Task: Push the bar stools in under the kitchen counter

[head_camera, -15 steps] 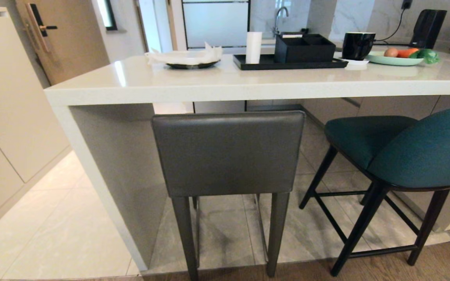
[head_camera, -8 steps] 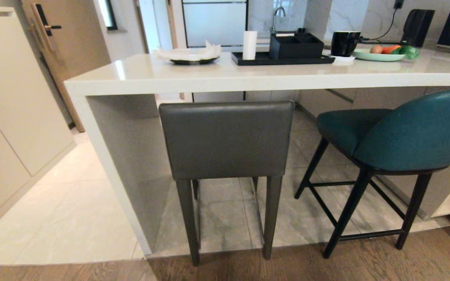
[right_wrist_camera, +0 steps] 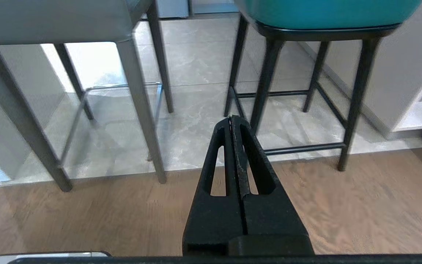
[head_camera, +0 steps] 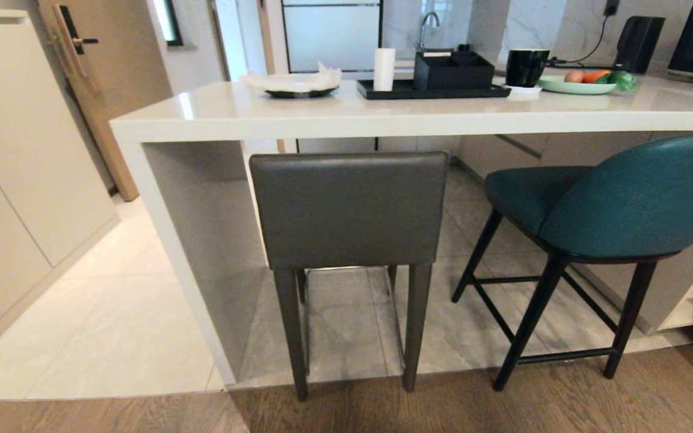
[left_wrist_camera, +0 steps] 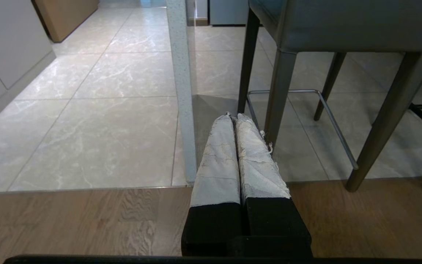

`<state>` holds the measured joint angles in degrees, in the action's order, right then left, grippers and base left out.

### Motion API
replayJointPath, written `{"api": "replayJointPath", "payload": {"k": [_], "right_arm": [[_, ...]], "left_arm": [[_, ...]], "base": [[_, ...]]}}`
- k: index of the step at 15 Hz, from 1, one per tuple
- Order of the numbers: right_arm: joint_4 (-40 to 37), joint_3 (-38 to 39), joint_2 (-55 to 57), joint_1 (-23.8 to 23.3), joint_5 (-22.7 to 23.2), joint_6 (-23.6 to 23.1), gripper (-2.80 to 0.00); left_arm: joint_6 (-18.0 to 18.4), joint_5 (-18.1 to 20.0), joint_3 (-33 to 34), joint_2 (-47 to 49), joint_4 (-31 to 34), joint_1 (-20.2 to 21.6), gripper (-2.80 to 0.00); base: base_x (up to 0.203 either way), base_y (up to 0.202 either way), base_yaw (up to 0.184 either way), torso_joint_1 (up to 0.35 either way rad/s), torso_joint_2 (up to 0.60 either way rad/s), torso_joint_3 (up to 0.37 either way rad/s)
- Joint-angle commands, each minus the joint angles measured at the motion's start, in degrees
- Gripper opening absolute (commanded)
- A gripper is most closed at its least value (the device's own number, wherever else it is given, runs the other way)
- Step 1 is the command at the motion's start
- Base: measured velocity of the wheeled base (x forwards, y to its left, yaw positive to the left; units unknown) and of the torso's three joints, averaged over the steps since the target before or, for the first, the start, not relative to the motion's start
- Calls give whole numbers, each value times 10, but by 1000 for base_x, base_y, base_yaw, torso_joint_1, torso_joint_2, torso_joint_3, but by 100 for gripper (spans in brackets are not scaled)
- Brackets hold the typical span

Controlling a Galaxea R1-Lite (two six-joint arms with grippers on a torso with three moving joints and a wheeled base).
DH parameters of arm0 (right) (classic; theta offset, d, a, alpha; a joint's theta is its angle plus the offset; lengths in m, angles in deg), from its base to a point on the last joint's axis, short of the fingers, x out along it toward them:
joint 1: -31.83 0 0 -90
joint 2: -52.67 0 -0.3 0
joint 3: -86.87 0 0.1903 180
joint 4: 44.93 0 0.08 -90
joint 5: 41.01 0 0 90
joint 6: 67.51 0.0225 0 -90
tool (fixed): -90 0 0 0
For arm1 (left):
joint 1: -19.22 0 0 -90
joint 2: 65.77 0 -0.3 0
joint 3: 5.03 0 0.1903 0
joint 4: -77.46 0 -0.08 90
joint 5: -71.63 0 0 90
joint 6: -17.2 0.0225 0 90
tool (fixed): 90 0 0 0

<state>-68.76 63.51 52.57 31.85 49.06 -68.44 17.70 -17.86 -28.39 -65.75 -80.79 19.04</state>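
Head view: the kitchen counter (head_camera: 346,111), a thick glossy white slab with a white end panel on its left, spans the frame. Two bar stools stand at its near side. The grey stool (head_camera: 349,207), with a low rectangular back and tapered dark legs, is next to the end panel; the top of its back lies just below the counter's edge, and its rear legs rest where the tile meets the wood floor. The teal stool (head_camera: 617,198), with a curved back and black legs, stands to the right of the grey one, turned at an angle, its seat partly under the counter and its back projecting outward. On the counter sit a dark plate with white paper (head_camera: 295,84), a black tray (head_camera: 437,91) bearing a white cylinder and a black box, a black mug (head_camera: 526,66) and a pale green plate of vegetables (head_camera: 587,83). Neither arm appears in this view.

Left wrist view: the left gripper (left_wrist_camera: 234,119), with white-wrapped fingers pressed together and holding nothing, hangs low over the wood floor, apart from the grey stool's legs and metal footrest (left_wrist_camera: 321,102).

Right wrist view: the right gripper (right_wrist_camera: 231,119), its black fingers clenched on nothing, hangs low over the wood floor, short of both stools.
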Motion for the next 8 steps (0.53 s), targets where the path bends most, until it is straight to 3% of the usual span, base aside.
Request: {"api": "replayJointPath", "payload": {"k": [1,8], "right_arm": [[0,1,1,1,0,0,-280],[0,1,1,1,0,0,-280]], "left_arm": [[0,0,10,2,-1,1,-280],[0,0,10,2,-1,1,-280]], "base": [[-2,-114,-10,-5,2,9],[0,-191,2,2,1,4]]}}
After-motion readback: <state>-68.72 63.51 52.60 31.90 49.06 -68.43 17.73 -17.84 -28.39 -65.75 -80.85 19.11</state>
